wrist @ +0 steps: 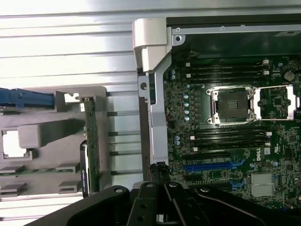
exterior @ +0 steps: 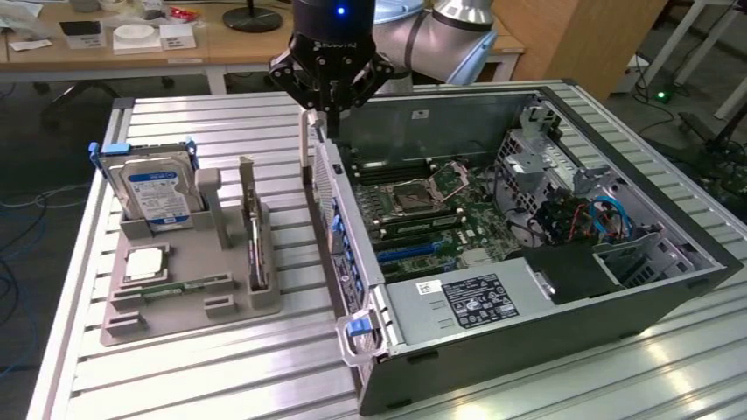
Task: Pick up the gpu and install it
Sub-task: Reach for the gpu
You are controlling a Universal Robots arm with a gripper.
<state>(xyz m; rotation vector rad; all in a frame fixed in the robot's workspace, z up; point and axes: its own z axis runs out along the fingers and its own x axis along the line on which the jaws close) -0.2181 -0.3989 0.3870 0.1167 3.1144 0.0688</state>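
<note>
The gpu (exterior: 248, 220) stands on edge in a slot of the grey holder (exterior: 227, 306), green board upward, on the exterior view's left. In the wrist view the gpu (wrist: 91, 146) appears as a thin green strip seen edge-on. My gripper (exterior: 331, 121) hangs above the left wall of the open computer case (exterior: 491, 337), up and to the exterior view's right of the gpu and well apart from it. Its fingers are shut with nothing between them. In the wrist view the gripper (wrist: 159, 172) sits over the case wall beside the motherboard (wrist: 225, 141).
A silver hard drive (exterior: 157, 194) with a blue label, a square processor (exterior: 146, 262) and a narrow memory stick (exterior: 175, 287) also sit in the holder. The case holds a motherboard (exterior: 426, 210) with blue slots, cables and a power supply. A desk with clutter stands behind the slatted table (exterior: 210, 376).
</note>
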